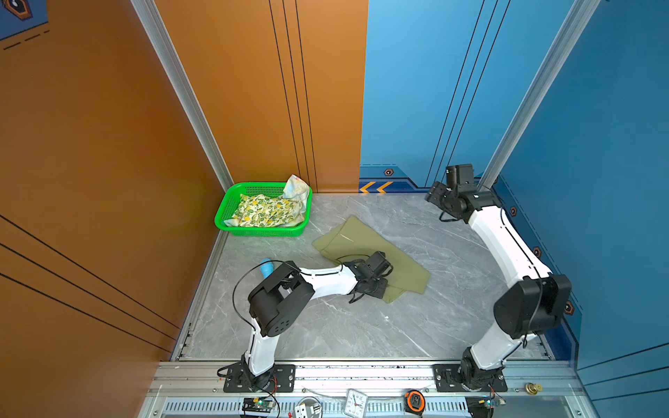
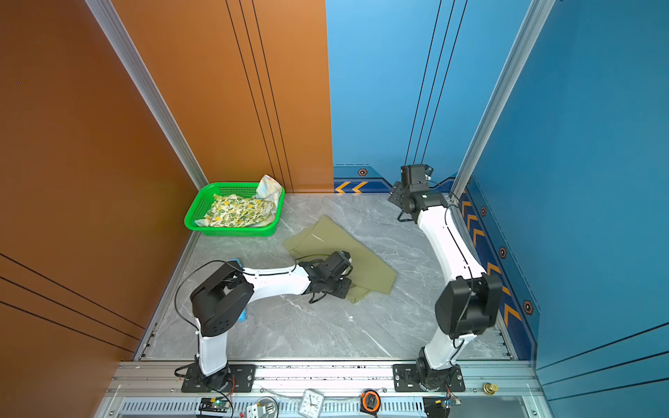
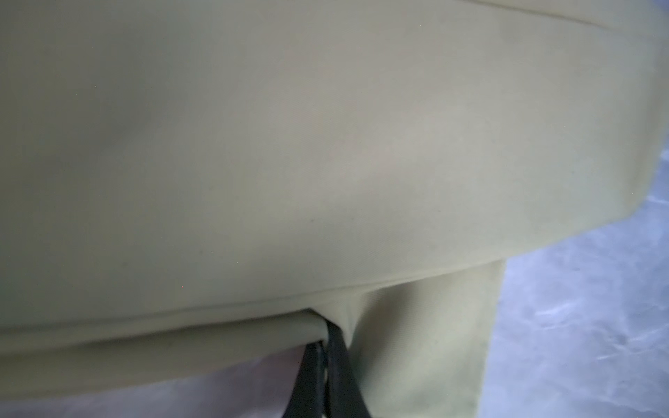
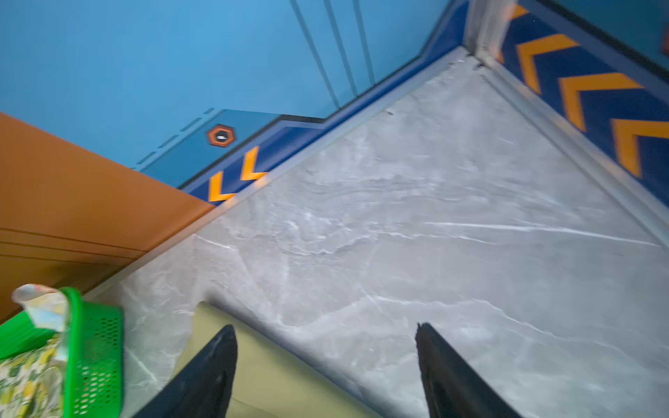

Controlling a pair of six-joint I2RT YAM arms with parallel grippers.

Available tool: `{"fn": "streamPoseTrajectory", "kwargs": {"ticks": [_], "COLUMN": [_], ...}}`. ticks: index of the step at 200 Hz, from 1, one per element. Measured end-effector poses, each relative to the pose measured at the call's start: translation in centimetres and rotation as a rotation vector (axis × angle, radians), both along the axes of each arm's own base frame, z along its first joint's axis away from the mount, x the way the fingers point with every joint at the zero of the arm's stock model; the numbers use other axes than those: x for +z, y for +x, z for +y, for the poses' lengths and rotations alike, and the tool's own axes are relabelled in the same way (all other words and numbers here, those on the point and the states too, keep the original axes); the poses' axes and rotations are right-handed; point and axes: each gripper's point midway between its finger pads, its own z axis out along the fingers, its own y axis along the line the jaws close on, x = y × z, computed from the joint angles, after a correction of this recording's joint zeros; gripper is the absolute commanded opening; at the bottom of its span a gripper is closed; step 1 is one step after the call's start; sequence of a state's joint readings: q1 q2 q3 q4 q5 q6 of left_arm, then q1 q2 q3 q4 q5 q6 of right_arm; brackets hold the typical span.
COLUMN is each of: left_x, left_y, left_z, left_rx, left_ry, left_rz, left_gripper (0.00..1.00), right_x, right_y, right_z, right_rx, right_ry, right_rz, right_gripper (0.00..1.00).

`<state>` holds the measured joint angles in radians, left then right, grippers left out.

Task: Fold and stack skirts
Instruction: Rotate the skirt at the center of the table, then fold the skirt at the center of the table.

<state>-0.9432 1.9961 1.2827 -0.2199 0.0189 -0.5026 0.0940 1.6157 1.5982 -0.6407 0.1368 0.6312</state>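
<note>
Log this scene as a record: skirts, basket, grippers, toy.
olive skirt: flat on the table, one layer lapped over another
lemon skirt: crumpled in the basket
floral skirt: in the basket's far corner, hanging over the rim
left gripper: shut on the olive skirt's edge
right gripper: open, empty, raised near the far right corner
toy: on the table, partly behind the left arm

olive-green skirt (image 1: 362, 239), lemon-print white skirt (image 1: 264, 213) w/ green leaves, green basket (image 1: 228, 204).
</note>
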Motion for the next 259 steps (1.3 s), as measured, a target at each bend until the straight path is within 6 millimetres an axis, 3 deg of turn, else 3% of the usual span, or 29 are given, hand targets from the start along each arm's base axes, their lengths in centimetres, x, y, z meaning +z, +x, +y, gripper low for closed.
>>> {"fn": "streamPoseTrajectory", "kwargs": {"ticks": [17, 27, 33, 46, 61, 78, 130, 159, 199, 259], "left_x": [0.4, 1.0, 1.3, 2.0, 2.8, 3.6, 8.0, 6.9, 3.8, 1.0], "left_y": [-0.4, -0.7, -1.0, -2.1, -3.1, -3.1, 1.6, 2.8, 3.0, 4.0], "left_z": [-4.2, -7.4, -8.5, -9.9, -9.9, -7.8, 5.2, 10.2, 13.2, 13.1], "left_rx": [-0.058, -0.110, -0.123, -0.158, -0.181, -0.164, 0.119, 0.263, 0.364, 0.406], "left_ry": [-0.024, -0.055, -0.071, -0.099, -0.112, -0.112, -0.149, -0.129, -0.076, -0.053], "left_rz": [0.014, 0.003, 0.001, 0.008, 0.019, 0.025, -0.002, 0.016, 0.083, 0.125], "left_gripper": [0.30, 0.54, 0.62, 0.70, 0.74, 0.76, 0.75, 0.71, 0.67, 0.58], "right_x": [-1.0, -1.3, -1.4, -1.3, -1.4, -2.7, -10.5, -13.6, -16.5, -18.3], "right_y": [-3.6, -6.0, -7.0, -9.0, -10.2, -10.5, -11.8, -12.3, -12.2, -11.6], "right_z": [-4.2, -6.4, -7.1, -8.2, -8.0, -7.4, -5.3, -4.2, -3.1, -2.9], "right_rx": [-0.080, -0.129, -0.148, -0.175, -0.169, -0.146, -0.093, -0.071, -0.056, -0.053], "right_ry": [0.009, 0.020, 0.029, 0.041, 0.057, 0.080, 0.145, 0.192, 0.240, 0.243], "right_rz": [0.022, 0.027, 0.024, 0.013, 0.006, 0.029, 0.216, 0.278, 0.327, 0.343], "right_gripper": [0.81, 0.81, 0.82, 0.82, 0.82, 0.81, 0.78, 0.75, 0.69, 0.64]}}
